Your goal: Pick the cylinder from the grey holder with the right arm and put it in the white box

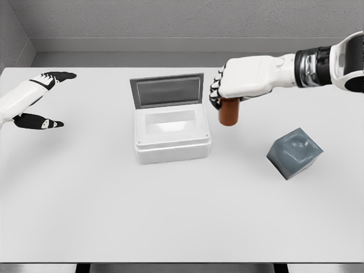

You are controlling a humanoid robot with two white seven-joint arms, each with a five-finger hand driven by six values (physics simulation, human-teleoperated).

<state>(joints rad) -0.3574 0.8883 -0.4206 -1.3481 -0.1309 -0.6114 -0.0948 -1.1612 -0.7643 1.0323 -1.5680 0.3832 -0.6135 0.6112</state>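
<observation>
My right hand (227, 94) is shut on a brown cylinder (230, 112), gripping its top so the body hangs upright below the palm. The cylinder is in the air just right of the white box (172, 143), near the box's right wall. That box stands open at the table's middle, with its grey lid (167, 90) raised at the back and a hollow inside. The grey holder (294, 152) sits tilted on the table to the right, with nothing in it. My left hand (42, 102) rests open at the far left of the table.
The white table (170, 216) stretches wide in front of the box and holder. Its front edge runs along the bottom of the picture. A grey wall stands behind the table.
</observation>
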